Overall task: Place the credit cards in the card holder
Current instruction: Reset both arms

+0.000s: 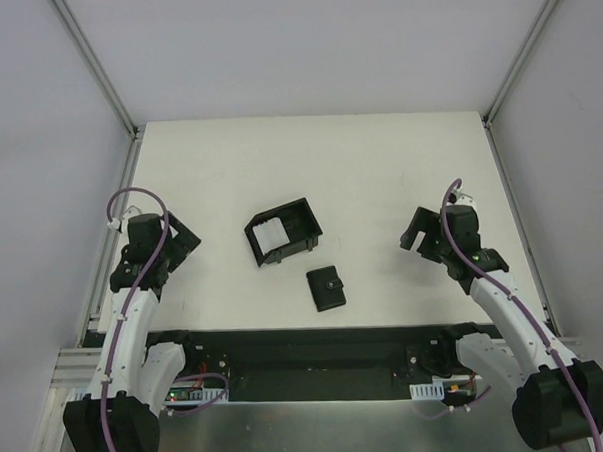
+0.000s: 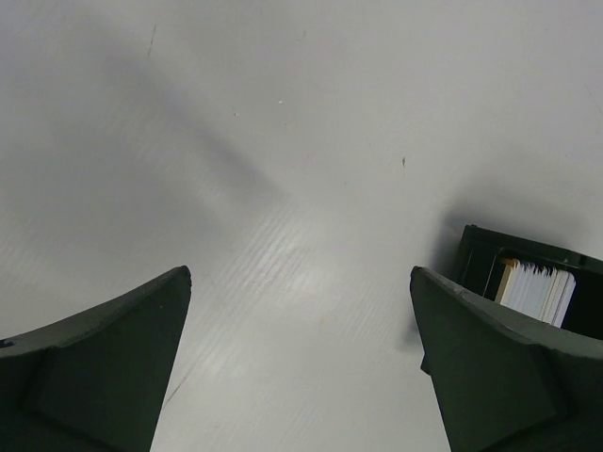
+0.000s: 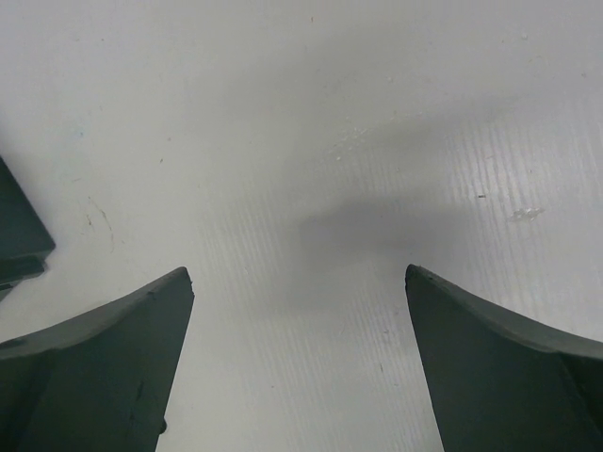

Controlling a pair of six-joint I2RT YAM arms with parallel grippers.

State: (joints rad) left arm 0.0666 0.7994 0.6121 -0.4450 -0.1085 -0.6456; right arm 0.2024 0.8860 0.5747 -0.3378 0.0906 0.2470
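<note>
Cards (image 1: 271, 234): thin, pale plastic rectangles stacked at one end of a black walled box (image 1: 299, 222) mid-tabletop (image 1: 379, 163), probably corralled there for easy picking. Wallet (image 1: 327, 288): flat, black, near-square, folded shut, just beside the box toward the near edge. Left gripper (image 1: 180, 239) and right gripper (image 1: 414, 231): jaws wide, empty, apart toward the side edges.

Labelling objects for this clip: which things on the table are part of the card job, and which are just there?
Job:
- credit cards, stacked inside the box
- card holder, lying closed near the box

Just there:
- black open-topped box, unnamed in the job though it holds the cards
</note>
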